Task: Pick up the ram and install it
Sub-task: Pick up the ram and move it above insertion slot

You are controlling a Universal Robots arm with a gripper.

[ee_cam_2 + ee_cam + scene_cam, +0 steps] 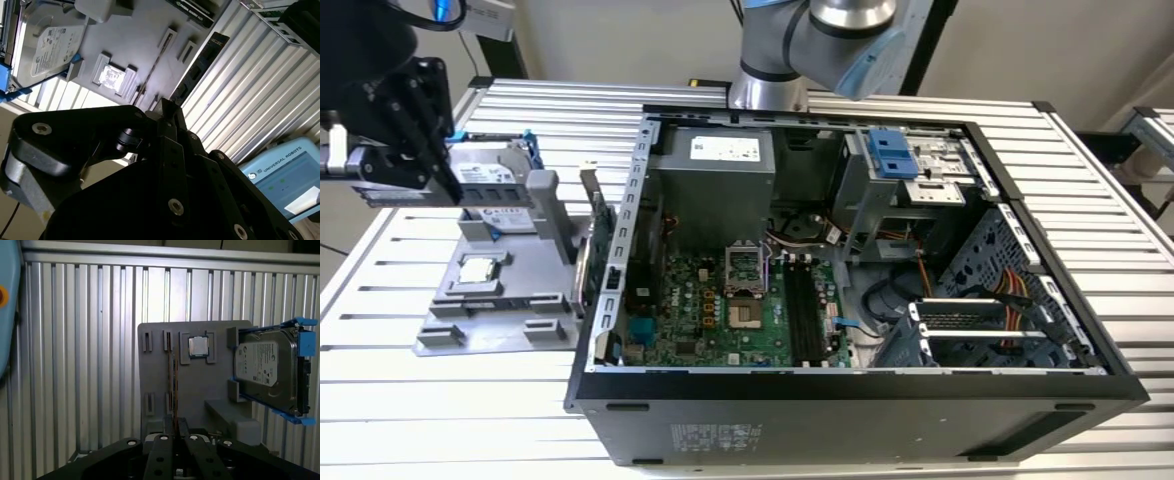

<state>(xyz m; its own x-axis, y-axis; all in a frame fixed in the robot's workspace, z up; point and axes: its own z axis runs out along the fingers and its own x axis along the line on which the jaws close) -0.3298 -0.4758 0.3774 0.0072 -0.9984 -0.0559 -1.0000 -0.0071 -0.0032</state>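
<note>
In first wrist view, ram (174,380) shows edge-on, a thin line over gray holder (200,385), close at gripper (176,434). Exterior view: gripper upper left. It's closed, holding the ram.

Reaching way out to the exterior view's left with the arm (781,45). Carrying the gripper (398,150) out on that side, black linkage folded in tight. Pinching hard with fingers (162,442) drawn close together in both wrist views, clamping the thin edge of the ram (174,385) between them.
</note>
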